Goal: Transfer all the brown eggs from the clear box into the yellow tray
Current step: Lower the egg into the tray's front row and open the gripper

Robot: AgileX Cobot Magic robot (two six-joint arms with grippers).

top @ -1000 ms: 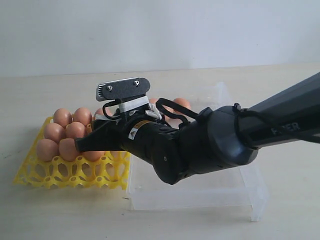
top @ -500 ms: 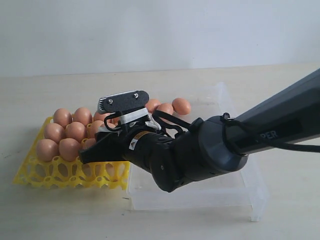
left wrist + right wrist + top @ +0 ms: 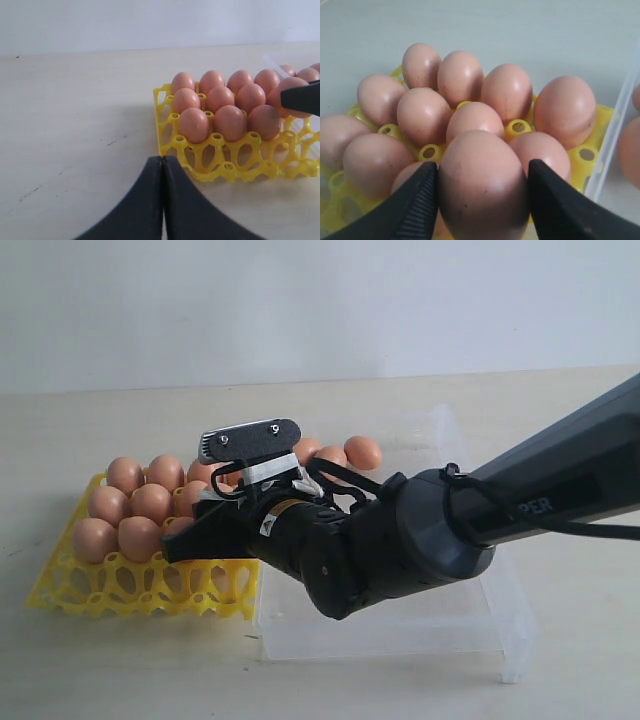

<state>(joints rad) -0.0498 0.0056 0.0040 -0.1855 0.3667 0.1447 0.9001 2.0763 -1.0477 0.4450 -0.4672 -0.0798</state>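
The yellow tray [image 3: 120, 585] lies at the left with several brown eggs [image 3: 138, 502] in its back cups. My right gripper [image 3: 482, 167] is shut on one brown egg [image 3: 480, 200], held low over the tray's cups on the side next to the clear box [image 3: 480, 625]. In the left wrist view that egg [image 3: 287, 87] shows behind a black finger [image 3: 302, 97]. A few more eggs [image 3: 362, 452] lie at the far edge of the box. My left gripper [image 3: 162, 160] is shut and empty, above the table in front of the tray [image 3: 235, 170].
The right arm's bulky wrist [image 3: 400, 545] hangs over the box's left half and hides much of it. The tray's front row of cups [image 3: 150, 585] holds nothing. Bare table lies left of the tray.
The right gripper with its egg has shifted slightly lower. In the last half second it has stayed almost still. The eggs in the tray have not moved.
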